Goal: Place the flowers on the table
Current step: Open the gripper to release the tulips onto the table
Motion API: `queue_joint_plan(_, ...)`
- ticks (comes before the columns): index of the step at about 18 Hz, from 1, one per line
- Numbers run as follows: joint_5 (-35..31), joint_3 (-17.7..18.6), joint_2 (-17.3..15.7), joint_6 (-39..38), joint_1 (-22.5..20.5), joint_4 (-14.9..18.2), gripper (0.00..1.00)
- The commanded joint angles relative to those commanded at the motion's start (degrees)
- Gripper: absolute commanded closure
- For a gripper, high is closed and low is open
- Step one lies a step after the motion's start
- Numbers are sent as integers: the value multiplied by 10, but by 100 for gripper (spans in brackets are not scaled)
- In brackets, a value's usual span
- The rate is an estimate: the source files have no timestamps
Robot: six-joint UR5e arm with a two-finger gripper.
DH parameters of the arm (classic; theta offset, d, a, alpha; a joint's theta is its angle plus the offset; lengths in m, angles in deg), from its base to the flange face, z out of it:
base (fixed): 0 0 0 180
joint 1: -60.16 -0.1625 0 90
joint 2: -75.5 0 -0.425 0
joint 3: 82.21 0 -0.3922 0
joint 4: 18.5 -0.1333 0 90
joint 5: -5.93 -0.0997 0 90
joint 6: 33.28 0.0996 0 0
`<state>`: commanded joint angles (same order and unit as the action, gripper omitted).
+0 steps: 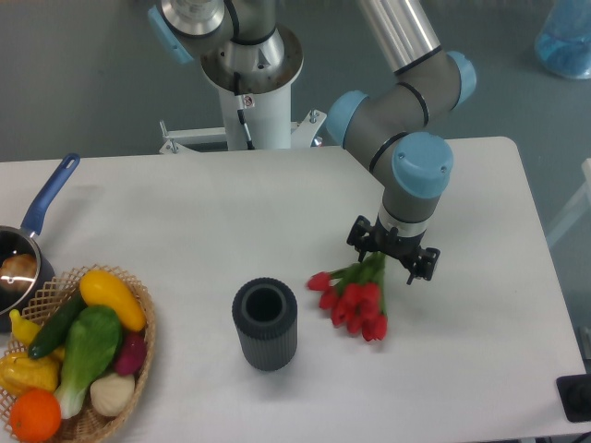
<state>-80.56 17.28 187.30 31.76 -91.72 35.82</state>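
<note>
1. We see the gripper point(385, 259) open above the green stems of the flowers point(354, 300).
2. Red buds point toward seven o'clock, on the table point(185, 212).
3. The vase point(265, 324) stands at nine o'clock, apart.

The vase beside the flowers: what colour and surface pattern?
Dark grey vase, ribbed vertically; seen in the fixed camera view.
</note>
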Motion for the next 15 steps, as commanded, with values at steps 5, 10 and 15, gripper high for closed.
queue_joint_plan(5,4,-10,-41,-18,-4,-6,0)
queue_joint_plan(10,4,-32,-92,-34,1,-14,0)
queue_joint_plan(15,24,-25,-132,-32,8,-14,0)
